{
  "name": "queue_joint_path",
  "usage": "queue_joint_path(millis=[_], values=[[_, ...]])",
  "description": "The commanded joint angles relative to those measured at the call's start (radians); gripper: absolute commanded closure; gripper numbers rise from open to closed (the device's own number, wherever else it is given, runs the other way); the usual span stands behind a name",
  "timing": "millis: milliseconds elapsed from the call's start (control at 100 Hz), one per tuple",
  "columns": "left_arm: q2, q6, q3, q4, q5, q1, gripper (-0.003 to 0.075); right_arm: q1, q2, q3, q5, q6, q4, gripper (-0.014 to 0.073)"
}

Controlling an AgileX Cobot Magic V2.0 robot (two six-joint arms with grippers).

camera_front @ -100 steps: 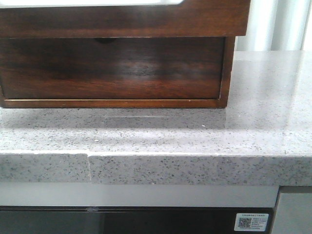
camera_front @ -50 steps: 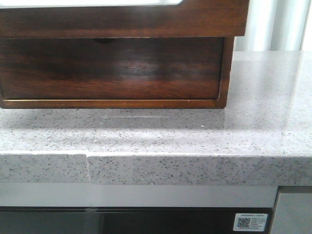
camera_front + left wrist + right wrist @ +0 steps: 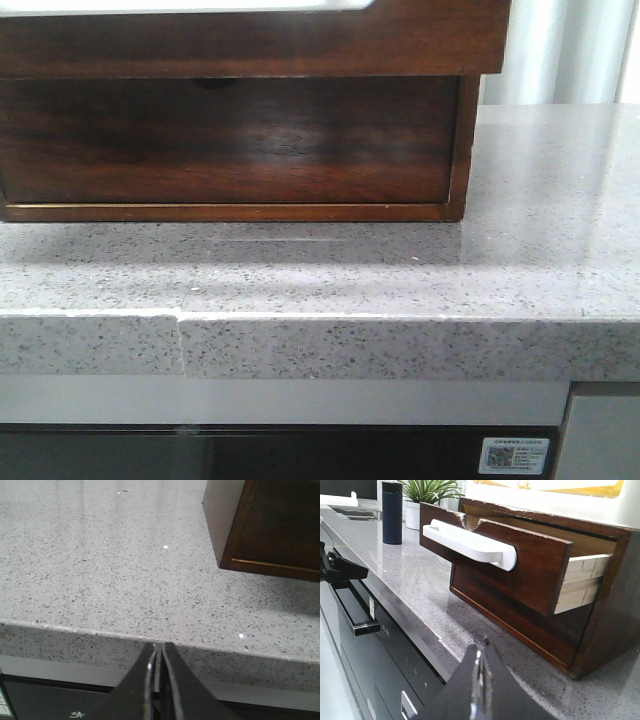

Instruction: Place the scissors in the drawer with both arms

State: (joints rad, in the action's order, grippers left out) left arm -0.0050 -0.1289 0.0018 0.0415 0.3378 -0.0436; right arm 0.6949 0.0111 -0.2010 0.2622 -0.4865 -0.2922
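The scissors are in none of the views. The drawer (image 3: 250, 45) is the upper dark-brown front with a white bar handle. It stands pulled out of the wooden cabinet, over the counter. The right wrist view shows it open (image 3: 530, 565), with the white handle (image 3: 470, 542) on its front face. My left gripper (image 3: 159, 645) is shut and empty, level with the counter's front edge, left of the cabinet. My right gripper (image 3: 481, 647) is shut and empty, by the counter's front edge, right of the cabinet. Neither gripper shows in the front view.
A lower drawer front (image 3: 230, 140) with a half-round notch is closed under the open one. The speckled grey counter (image 3: 540, 220) carries the cabinet. A dark bottle (image 3: 392, 512) and a potted plant (image 3: 427, 492) stand far along it. A black appliance front (image 3: 380, 660) lies below the edge.
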Motion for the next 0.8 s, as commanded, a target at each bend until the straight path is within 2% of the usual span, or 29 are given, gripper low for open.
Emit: queue_joint_path(millis=[0, 580, 650, 710, 790], values=[[-0.031, 0.003, 0.023, -0.014, -0.02, 0.002, 0.0739, -0.001, -0.009, -0.026, -0.083, 0.0, -0.01, 0.0656], [-0.031, 0.003, 0.023, -0.014, -0.02, 0.002, 0.0739, -0.003, -0.009, -0.004, -0.09, 0.0, 0.003, 0.0656], [-0.031, 0.003, 0.023, -0.014, -0.02, 0.002, 0.0739, -0.018, -0.009, 0.028, -0.09, 0.0, 0.073, 0.0656], [-0.031, 0.003, 0.023, -0.014, -0.02, 0.002, 0.0739, -0.049, -0.009, 0.069, -0.108, 0.008, 0.187, 0.0656], [-0.031, 0.003, 0.023, -0.014, -0.02, 0.002, 0.0739, -0.106, -0.009, 0.102, -0.151, 0.107, 0.193, 0.0656]])
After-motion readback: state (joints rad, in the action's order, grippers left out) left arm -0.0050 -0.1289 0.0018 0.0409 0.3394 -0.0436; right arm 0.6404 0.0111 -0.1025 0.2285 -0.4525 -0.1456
